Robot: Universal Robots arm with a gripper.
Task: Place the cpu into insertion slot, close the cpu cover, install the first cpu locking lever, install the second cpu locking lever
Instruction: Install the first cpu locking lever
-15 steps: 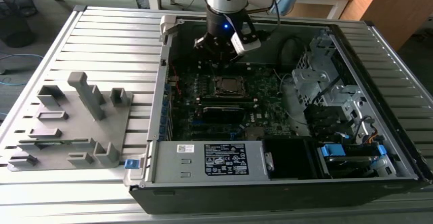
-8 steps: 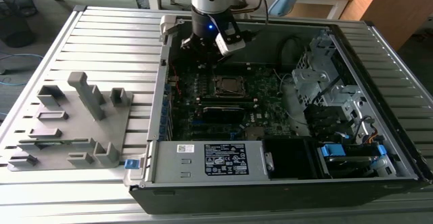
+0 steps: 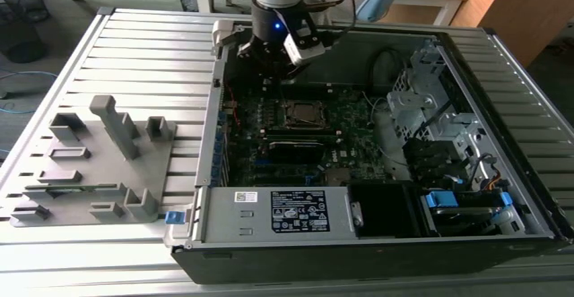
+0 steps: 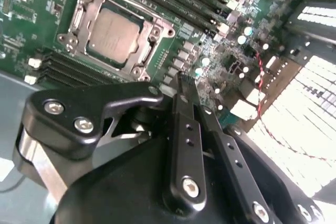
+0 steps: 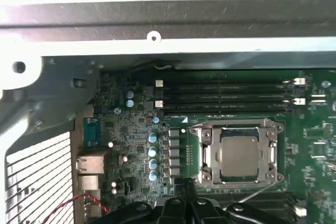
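Note:
The cpu [image 5: 239, 153], a flat silver-grey square, lies in the insertion slot [image 5: 202, 153] on the green motherboard [image 3: 354, 125]. The cpu cover [image 4: 148, 20], a silvery frame, lies flat around the chip [image 4: 113, 35]. A thin metal lever rod [image 5: 257, 193] runs slantwise along one side of the socket. My gripper [image 4: 185, 90] hangs above the board beside the socket, apart from it, its black fingers [image 4: 181, 129] pressed together with nothing between them. In the exterior view the gripper [image 3: 267, 68] is over the far part of the open case, beyond the socket [image 3: 305, 112].
Black memory slots [image 5: 226, 93] run next to the socket. The case's metal wall [image 5: 168, 19] stands close by the gripper. A labelled power supply box [image 3: 287, 213] sits at the case's near side, drive cages [image 3: 421, 102] on the exterior view's right, a grey fixture [image 3: 99, 162] outside on its left.

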